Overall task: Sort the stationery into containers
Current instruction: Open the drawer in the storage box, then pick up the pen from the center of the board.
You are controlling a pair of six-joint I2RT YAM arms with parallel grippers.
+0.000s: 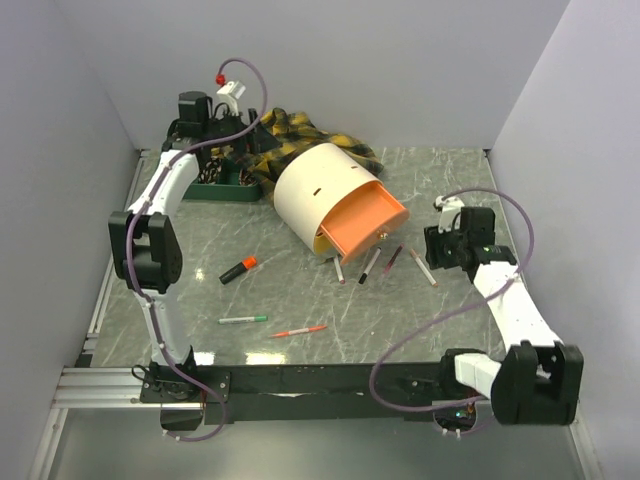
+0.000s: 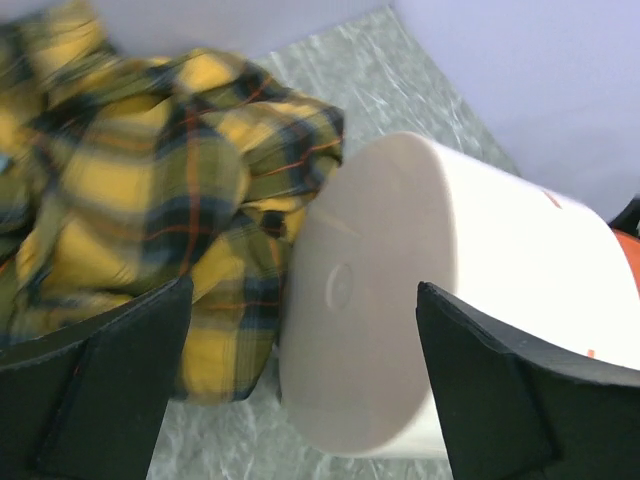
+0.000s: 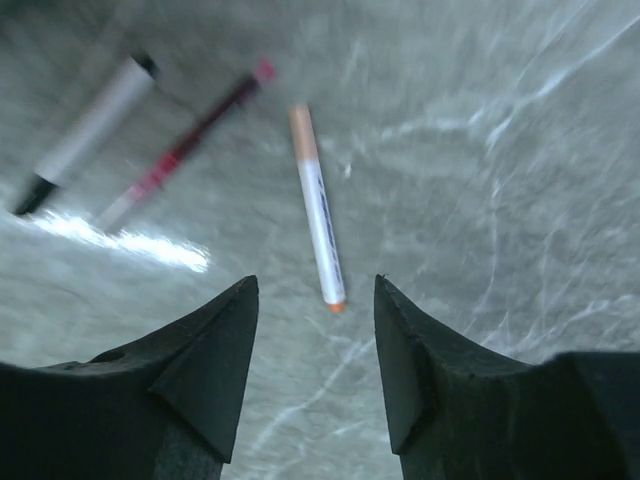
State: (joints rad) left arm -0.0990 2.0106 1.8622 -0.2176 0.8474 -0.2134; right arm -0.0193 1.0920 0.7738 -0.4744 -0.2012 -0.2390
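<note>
Top external view: cream drum point(image 1: 310, 185) on its side mid-tabletop point(image 1: 450, 180), orange tray point(image 1: 365, 222) sticking out.
Left pincer point(image 2: 303, 285) gapes empty at the far left corner, over the plaid cloth point(image 2: 150, 170) and the drum's closed end. Right pincer point(image 3: 315, 282) hangs open near the right edge above a white pen point(image 3: 318, 205). The highlighter point(image 1: 238, 268), green pen point(image 1: 243, 319) and red pen point(image 1: 298, 330) lie toward the near edge.

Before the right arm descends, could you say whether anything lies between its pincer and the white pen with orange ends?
Nothing visible does: the open right pincer hangs above the white pen with orange ends, the slim red pen and white black-tipped marker lying apart.
</note>
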